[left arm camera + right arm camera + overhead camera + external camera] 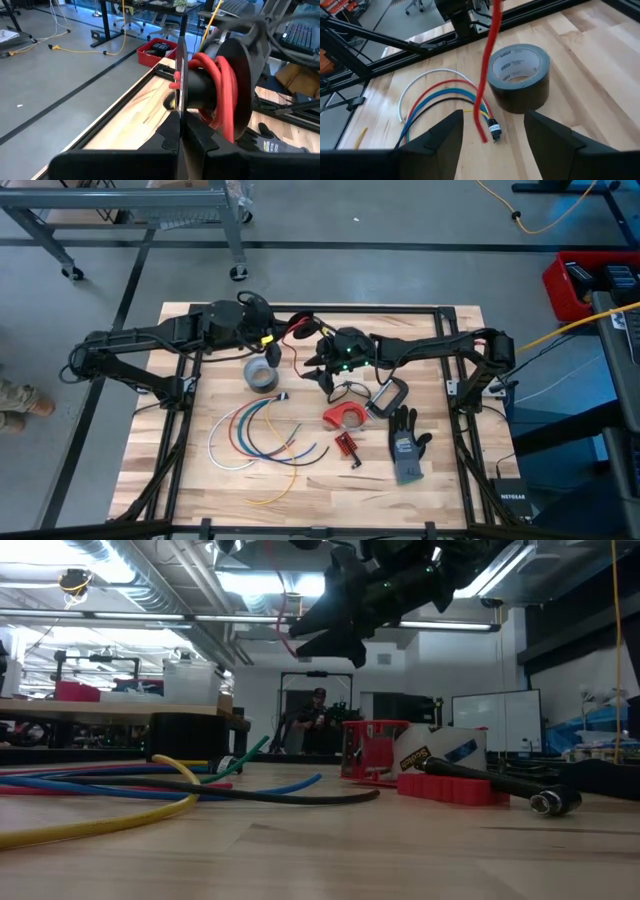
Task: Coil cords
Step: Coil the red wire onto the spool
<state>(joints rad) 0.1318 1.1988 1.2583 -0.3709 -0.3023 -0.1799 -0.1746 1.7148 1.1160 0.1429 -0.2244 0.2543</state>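
Overhead, left tool (179, 131) pinches spool (220, 90) (shut).

grey floor (400, 220) around the wooden table (230, 480); a wheeled metal rack (150, 210); ceiling strip lights (250, 585).

The tape roll (262, 374) sits behind the cords (262, 432), glove (407, 446) at right.

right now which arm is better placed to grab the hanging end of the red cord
Right. Its open claw sits just at the red cord dangling end, while the left claw is shut, already holding the coil.
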